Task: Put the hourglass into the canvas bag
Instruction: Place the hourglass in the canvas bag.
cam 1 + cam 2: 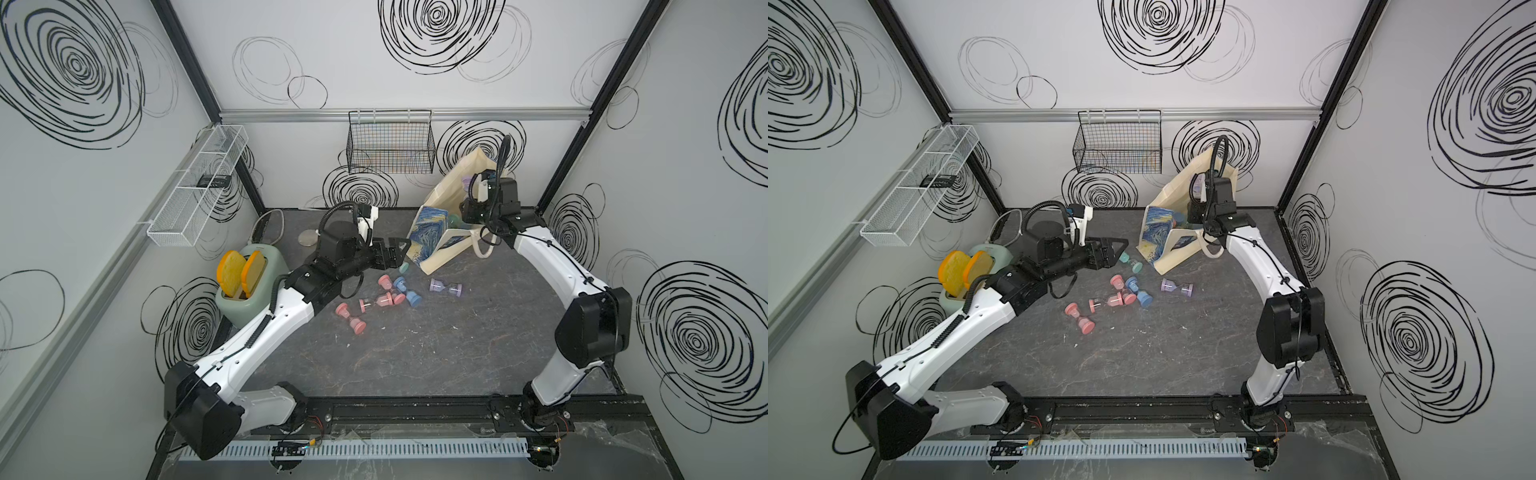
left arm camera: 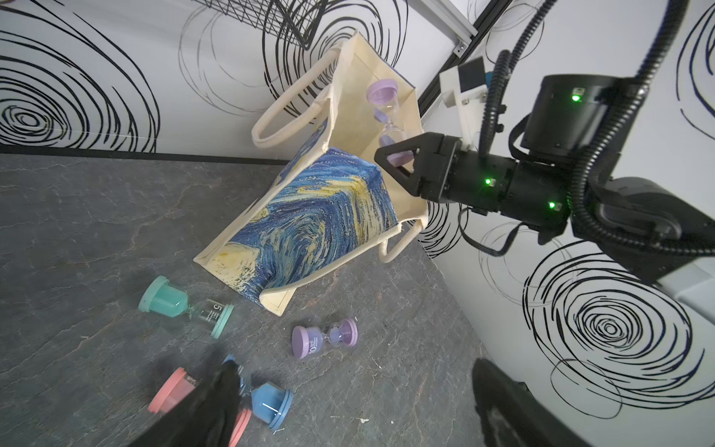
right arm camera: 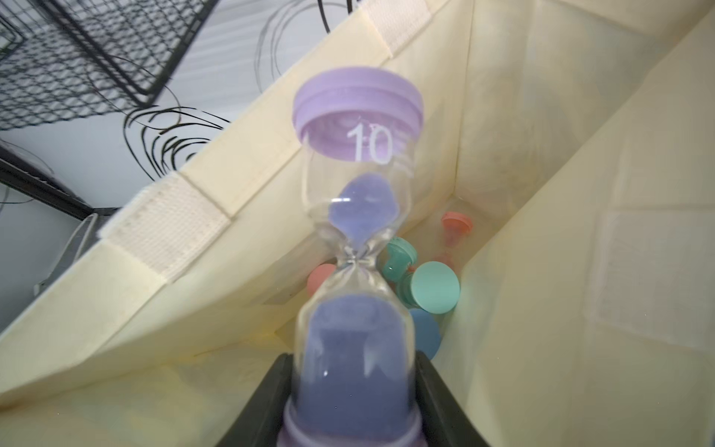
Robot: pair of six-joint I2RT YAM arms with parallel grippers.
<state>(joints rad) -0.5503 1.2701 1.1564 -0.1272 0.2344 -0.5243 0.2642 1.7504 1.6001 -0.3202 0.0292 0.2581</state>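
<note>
A purple hourglass (image 3: 354, 247) marked 10 fills the right wrist view. Its lower end is clamped between the fingers of the right gripper (image 3: 352, 391), and it sits inside the open mouth of the canvas bag (image 3: 580, 193), above other hourglasses (image 3: 429, 286) lying at the bottom. The left gripper (image 1: 400, 252) hovers over the tabletop (image 1: 457, 353) just beside the bag, fingers wide apart.
</note>
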